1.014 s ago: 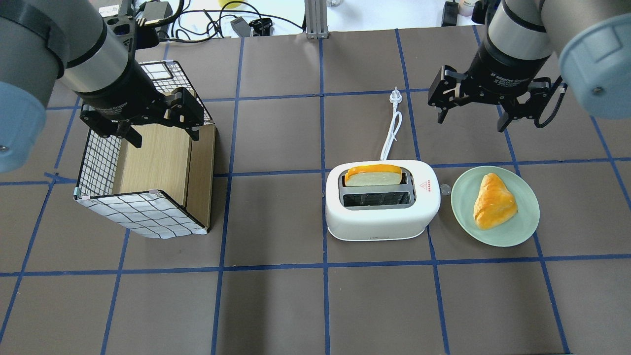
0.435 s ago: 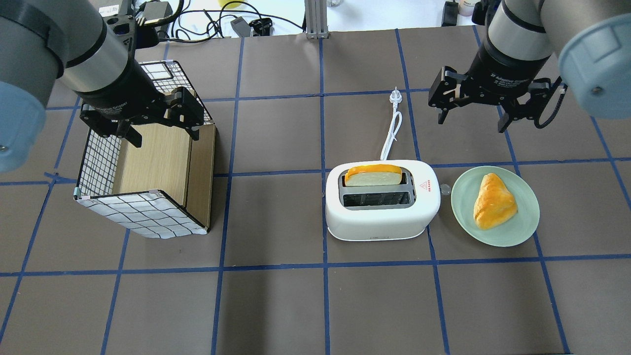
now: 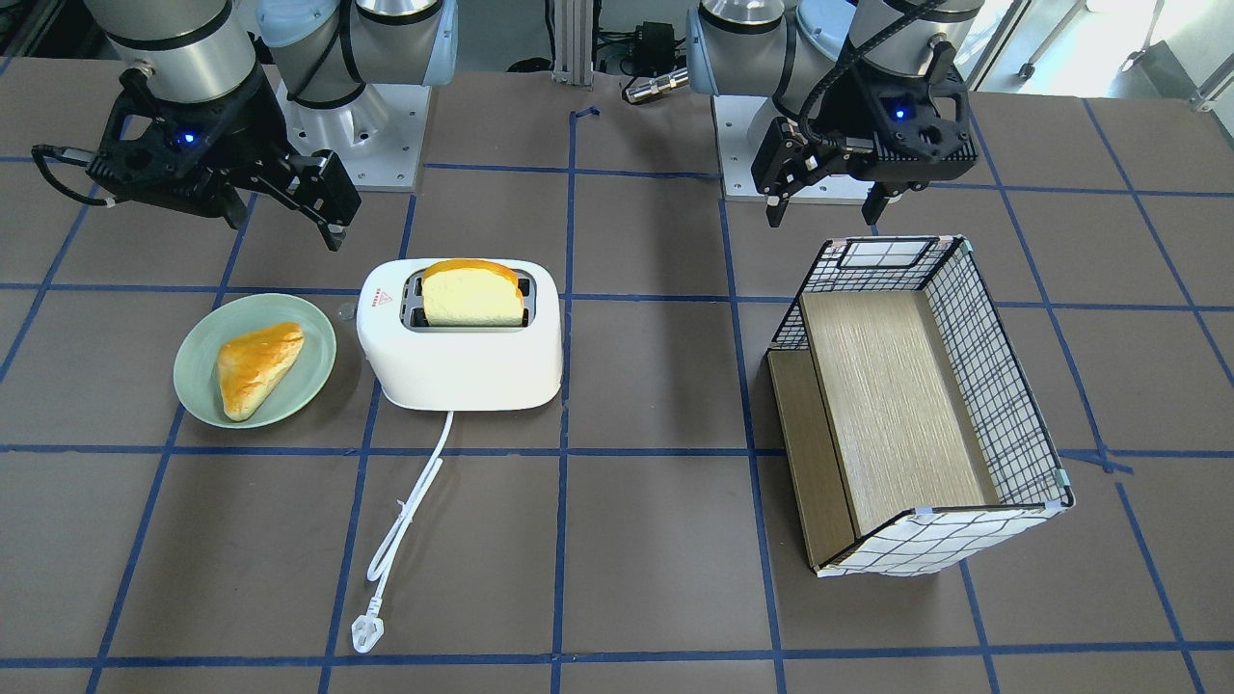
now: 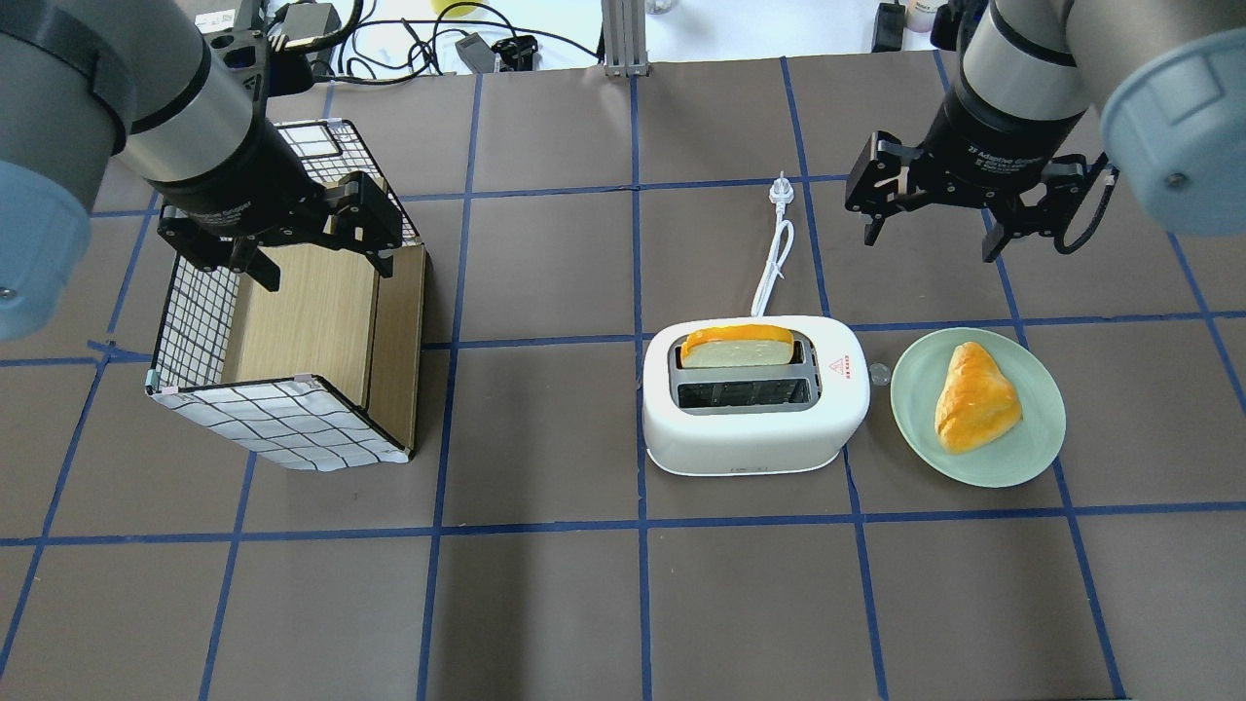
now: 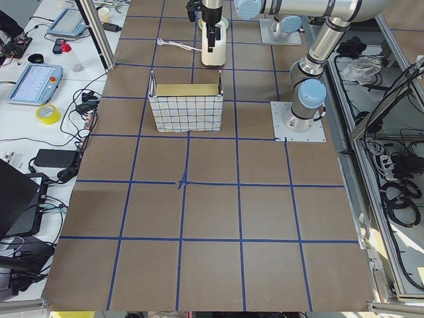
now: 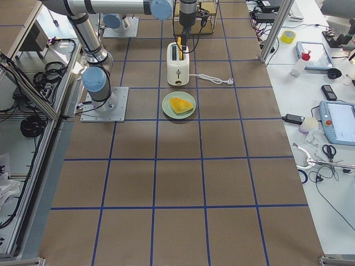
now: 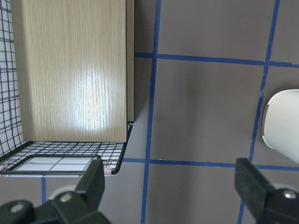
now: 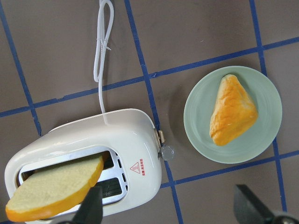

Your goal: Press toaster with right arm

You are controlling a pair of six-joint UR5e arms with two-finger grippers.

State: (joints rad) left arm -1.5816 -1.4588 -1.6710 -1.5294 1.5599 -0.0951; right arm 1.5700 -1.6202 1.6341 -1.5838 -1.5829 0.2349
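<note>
The white toaster point(image 4: 754, 409) stands mid-table with a slice of bread point(image 4: 737, 347) upright in its far slot. Its red triangle sticker point(image 4: 835, 367) and small lever knob point(image 4: 879, 372) face the plate side. Its cord point(image 4: 776, 255) runs away to a plug. It also shows in the front view point(image 3: 463, 337) and the right wrist view point(image 8: 88, 158). My right gripper point(image 4: 934, 222) is open and empty, hovering above the table beyond the plate, apart from the toaster; it shows in the front view point(image 3: 280, 207). My left gripper point(image 4: 321, 268) is open and empty above the crate.
A pale green plate point(image 4: 1012, 458) with a golden pastry point(image 4: 973, 397) lies right of the toaster, close to the lever knob. A wire-and-wood crate point(image 4: 292, 341) stands at the left. Blue tape lines grid the brown table.
Nothing has moved.
</note>
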